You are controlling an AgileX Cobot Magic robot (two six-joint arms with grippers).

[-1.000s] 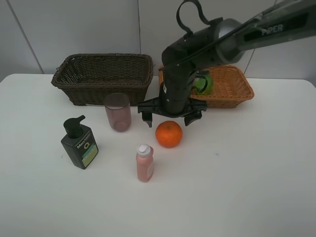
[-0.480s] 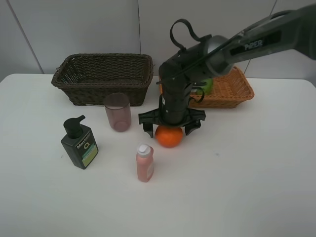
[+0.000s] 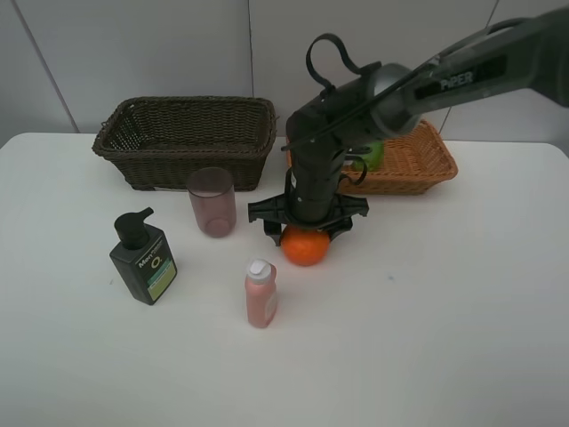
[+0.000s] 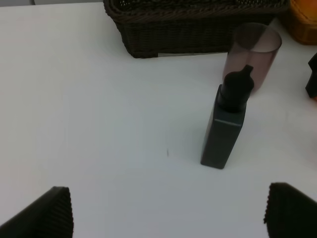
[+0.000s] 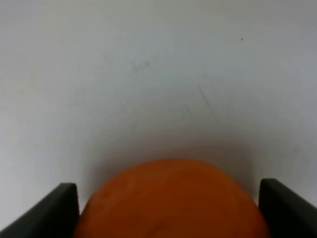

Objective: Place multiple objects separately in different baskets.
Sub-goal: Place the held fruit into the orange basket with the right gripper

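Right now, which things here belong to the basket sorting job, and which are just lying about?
Job: orange, right claw closed on it; cup; pump bottle; pink bottle; green fruit in the tan basket; dark basket.
Lying about: nothing else shows but the table.

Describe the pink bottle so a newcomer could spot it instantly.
Start on the white table, in front of the dark brown basket. The pink bottle stands upright, nearest the front edge, between the dark green pump bottle and the orange. It alone is slim, opaque pink and white-capped.
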